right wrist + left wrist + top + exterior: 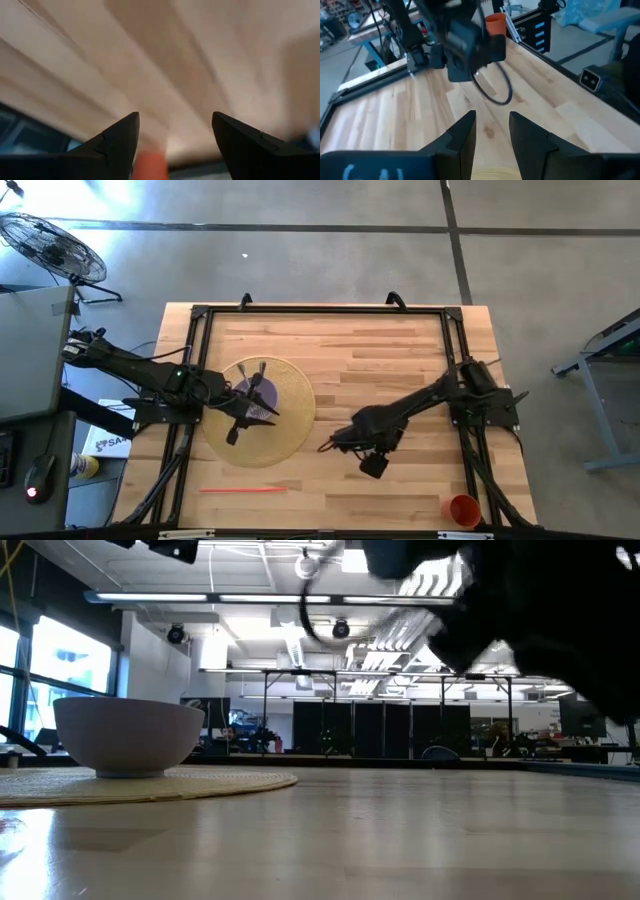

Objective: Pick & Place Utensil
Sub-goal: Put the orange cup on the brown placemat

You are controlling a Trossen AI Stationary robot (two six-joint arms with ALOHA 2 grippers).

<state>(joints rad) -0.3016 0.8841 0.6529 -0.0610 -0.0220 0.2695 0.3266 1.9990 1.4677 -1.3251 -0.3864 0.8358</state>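
We see the utensil (243, 490), a thin red stick, lying near the bench (400, 350) front edge, bare wood around it. Right hand (175, 135) hangs released, empty, mid-bench. Left hand (491, 135) hovers over the mat (290, 430), part open, empty.

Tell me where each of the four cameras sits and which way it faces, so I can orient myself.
High: overhead, looking straight down on the table, both arms, round mat, red utensil.
Low: at tabletop level, looking across at the bowl; a dark arm fills the upper right.
Left wrist: past its own open fingers toward the right arm and orange cup.
Right wrist: close over bare wood, fingers apart.
Shared: high and left wrist both show the orange cup.
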